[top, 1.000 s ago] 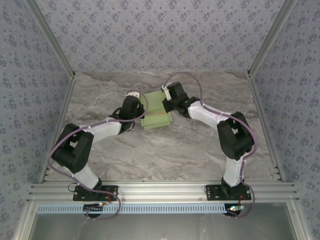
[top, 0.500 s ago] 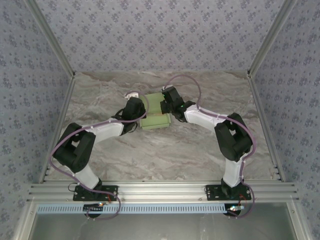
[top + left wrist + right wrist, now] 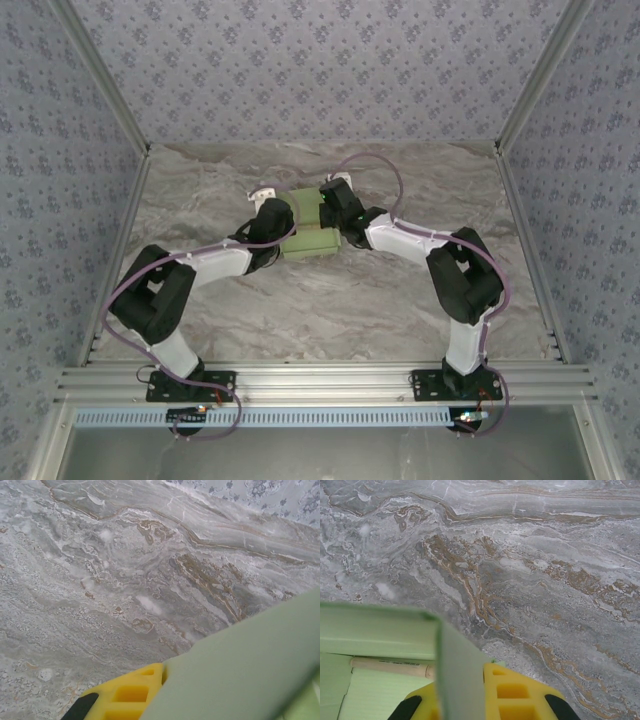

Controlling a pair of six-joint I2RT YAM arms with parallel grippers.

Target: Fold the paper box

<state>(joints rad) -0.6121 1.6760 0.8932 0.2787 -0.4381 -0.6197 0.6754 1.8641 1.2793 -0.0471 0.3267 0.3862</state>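
- The paper box (image 3: 305, 228) sits on the marble table (image 3: 330, 300).
- The left gripper (image 3: 277, 213) is at its left edge and the right gripper (image 3: 332, 203) at its right; I cannot tell either one's grip.

Pale green box (image 3: 308, 228) on grey, brown-veined marble table (image 3: 330, 300); tan stick (image 3: 390, 666); yellow fingers (image 3: 515, 700); white-and-black arms (image 3: 210, 262) with purple cables (image 3: 375, 160); blue-grey floral walls (image 3: 320, 70) far, left and right.
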